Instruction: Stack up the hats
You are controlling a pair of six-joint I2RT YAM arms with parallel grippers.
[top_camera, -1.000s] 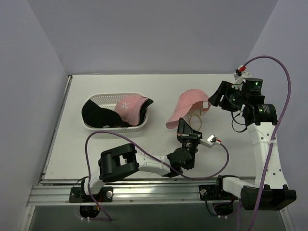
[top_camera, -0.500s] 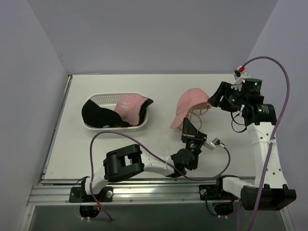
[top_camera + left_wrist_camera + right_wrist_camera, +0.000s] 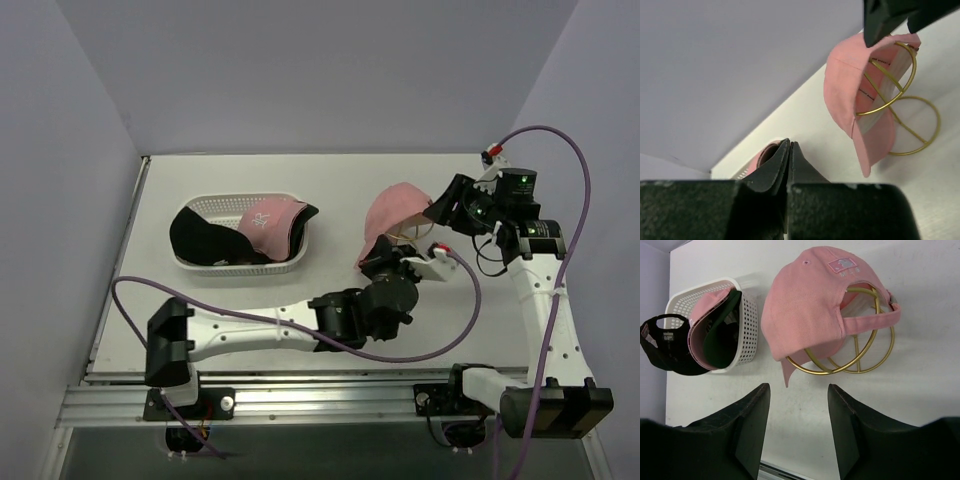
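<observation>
Ahead of the right gripper, jaws apart — pink hat.

Overhead camera looks down from behind; both wrist views share the pink cap

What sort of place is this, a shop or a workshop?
Probably a robotics test bench, not a shop: two robot arms bolted to a metal rail, a white table boxed in by blank walls, and caps staged in a basket and on a gold wire stand.
</observation>
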